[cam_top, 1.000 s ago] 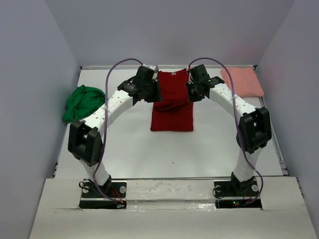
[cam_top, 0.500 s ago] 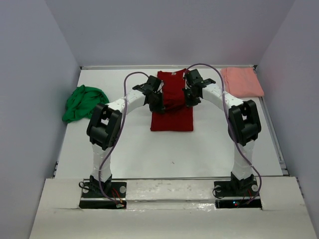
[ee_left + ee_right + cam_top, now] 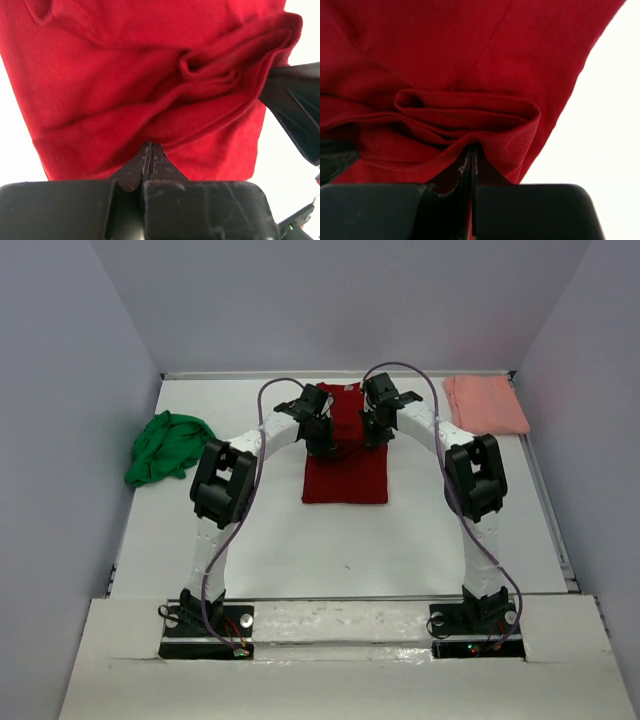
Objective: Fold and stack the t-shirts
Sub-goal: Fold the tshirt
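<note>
The red shirt (image 3: 345,478) lies at the middle of the white surface (image 3: 340,540), towards the far side, its collar end pointing at the back wall (image 3: 340,300). The green shirt (image 3: 165,447) sits crumpled in a heap near the left edge. The pink shirt (image 3: 485,403) lies flat and folded in the far right corner. Both are well apart from the red one. Both arms bend inward over the red shirt, and their purple cables (image 3: 262,398) loop above it, so its upper half is partly hidden from above.

The left hand (image 3: 150,151) is closed tight, its fingers pressed together on a fold of red cloth at the shirt's left side. The right hand (image 3: 471,152) is likewise closed, pinching a bunched fold at the right side. The two hands stand near each other, with gathered cloth between them.

The cloth is soft and matte, and it is drawn into deep rolled creases where it is gripped. The lower part of the shirt lies smooth as a neat rectangle with straight side edges and a straight hem.

The surface is bare in front of the shirt, down to the arm bases. Grey walls close in the left, right and far sides.
</note>
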`<state>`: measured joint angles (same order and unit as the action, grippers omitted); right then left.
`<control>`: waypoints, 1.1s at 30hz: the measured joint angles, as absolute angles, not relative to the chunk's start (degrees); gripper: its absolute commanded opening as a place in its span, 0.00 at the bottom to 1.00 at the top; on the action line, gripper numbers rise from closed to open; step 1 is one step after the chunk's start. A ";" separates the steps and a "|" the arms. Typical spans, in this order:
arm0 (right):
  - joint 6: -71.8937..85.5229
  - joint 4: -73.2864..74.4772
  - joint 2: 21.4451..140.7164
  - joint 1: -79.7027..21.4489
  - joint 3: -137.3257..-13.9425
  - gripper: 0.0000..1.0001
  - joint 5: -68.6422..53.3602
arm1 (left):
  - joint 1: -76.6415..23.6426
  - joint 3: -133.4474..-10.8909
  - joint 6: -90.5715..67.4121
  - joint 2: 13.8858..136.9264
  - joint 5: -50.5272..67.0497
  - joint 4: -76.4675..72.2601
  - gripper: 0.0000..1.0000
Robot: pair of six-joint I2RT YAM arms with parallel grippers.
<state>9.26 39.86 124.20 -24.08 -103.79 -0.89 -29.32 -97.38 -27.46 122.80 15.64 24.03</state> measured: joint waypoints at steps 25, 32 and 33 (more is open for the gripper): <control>9.02 42.87 138.78 -21.39 -121.30 0.00 -1.04 | -26.24 -112.95 -24.64 127.85 9.74 34.59 0.00; 9.02 43.11 140.29 -20.56 -123.83 0.00 -0.80 | -26.70 -105.54 -24.45 117.56 9.61 32.01 0.00; 9.02 43.11 140.29 -20.51 -123.83 0.00 -0.80 | -26.94 -104.20 -24.45 116.92 9.61 31.40 0.00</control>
<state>9.02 43.11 140.29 -20.51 -123.83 -0.80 -26.94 -104.20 -24.45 116.92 9.61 31.40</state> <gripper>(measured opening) 0.010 0.014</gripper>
